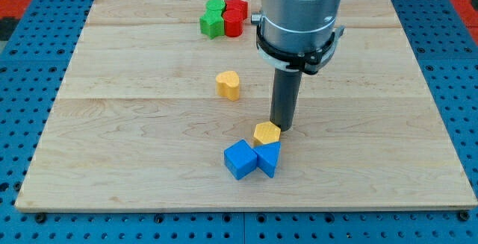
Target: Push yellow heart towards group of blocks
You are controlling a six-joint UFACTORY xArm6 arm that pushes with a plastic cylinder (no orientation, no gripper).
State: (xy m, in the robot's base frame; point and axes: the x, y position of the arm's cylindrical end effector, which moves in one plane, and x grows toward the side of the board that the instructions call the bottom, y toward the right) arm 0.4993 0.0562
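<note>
The yellow heart (228, 84) stands alone near the board's middle. My tip (281, 128) is down on the board to the heart's lower right, touching the upper right of a yellow hexagon block (266, 133). Just below the hexagon sit a blue cube (240, 159) and a blue triangular block (269, 158), side by side and touching. At the view's top a cluster holds a green block (216, 7), a green star-like block (212, 24), a red star (236, 7) and a red block (233, 24).
The wooden board (112, 124) lies on a blue perforated table (22, 124). The arm's wide grey body (300, 13) rises above the rod and hides part of the board's upper right.
</note>
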